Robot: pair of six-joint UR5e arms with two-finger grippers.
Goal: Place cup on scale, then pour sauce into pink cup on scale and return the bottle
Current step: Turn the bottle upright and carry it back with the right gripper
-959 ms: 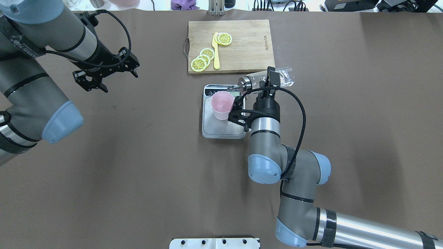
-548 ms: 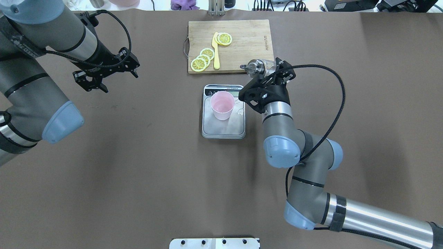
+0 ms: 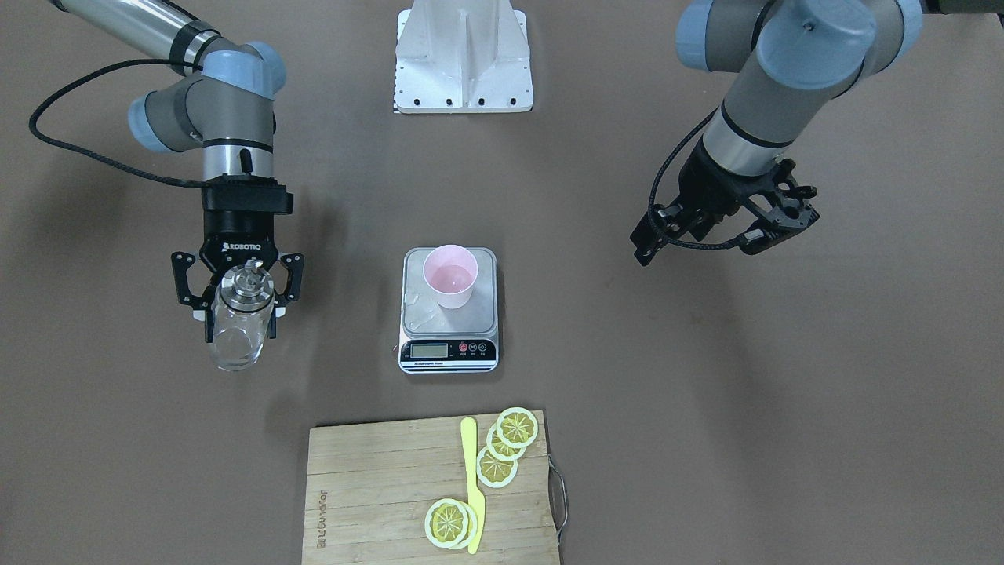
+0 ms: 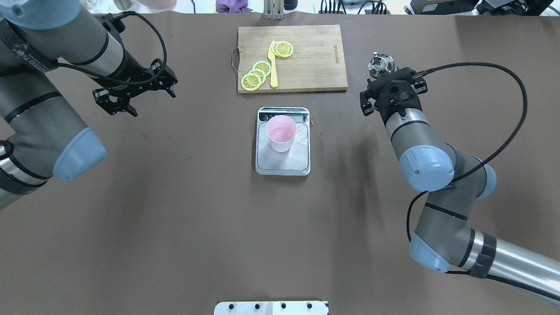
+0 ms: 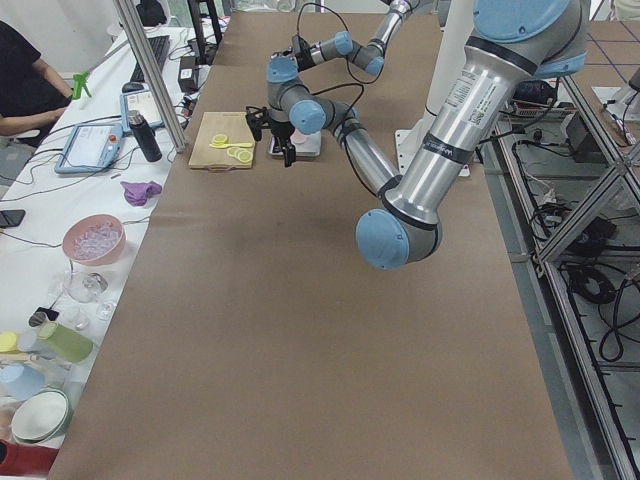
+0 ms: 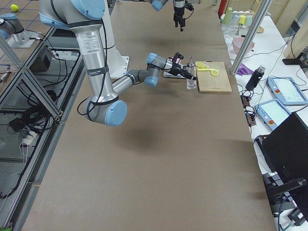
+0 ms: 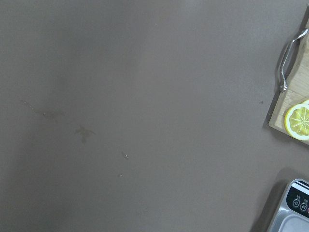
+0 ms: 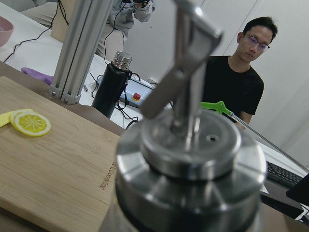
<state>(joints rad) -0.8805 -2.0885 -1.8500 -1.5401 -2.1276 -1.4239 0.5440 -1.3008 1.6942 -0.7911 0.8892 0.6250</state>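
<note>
While the right gripper (image 3: 239, 312) clamps both fingers on the shoulder of the bottle (image 3: 235, 341), it holds it upright, pourer cap (image 4: 381, 64) on top, well off to the robot's right of the scale (image 3: 449, 351). The cup (image 3: 449, 286) stands on the scale's steel platform, toward the display end, with a thin sheen of sauce (image 3: 449, 276) inside and drops beside it. Pouring therefore looks finished; setting the bottle down and letting go remains. Well to the scale's other side, the left gripper (image 4: 151, 103) hangs spread open and empty. Beyond the scale lies a cutting board (image 4: 315, 57). The bottle's base is clear of the table, and the display reading is too small to make out.
</note>
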